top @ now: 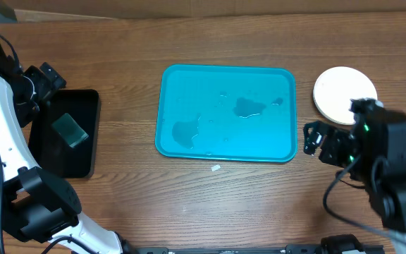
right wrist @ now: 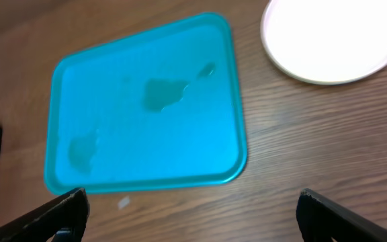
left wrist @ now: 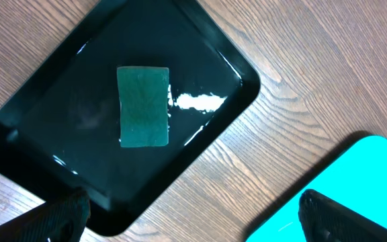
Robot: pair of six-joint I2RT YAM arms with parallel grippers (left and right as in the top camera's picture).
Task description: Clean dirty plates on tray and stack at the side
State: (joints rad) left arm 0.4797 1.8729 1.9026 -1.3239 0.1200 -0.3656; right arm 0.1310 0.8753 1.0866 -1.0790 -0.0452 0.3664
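**Now both pincers are hanging open and holding nothing**

I am holding my left pincer (left wrist: 193,202) above one rim of the black tray (left wrist: 234,74). Its fingers (left wrist: 56,218) are spreading wide, with nothing between them. A green sponge (left wrist: 144,105) is lying flat in the middle of that black tray, and water is glinting just beside it.

I am holding my right pincer (right wrist: 193,202) over the table (right wrist: 301,148), just off the right edge of the blue tray (right wrist: 113,81). It is also gaping wide and gripping nothing.

From overhead, the blue tray is sitting in the middle of the table, between my two arms and well apart from the black tray. Puddles (right wrist: 163,94) are standing on its floor.

A white plate (right wrist: 331,40) is resting on the table on my right, near the blue tray's corner but not touching it. I cannot tell whether other plates are lying under it.

A small white scrap (top: 216,168) is lying on the table just beside the blue tray's rim.
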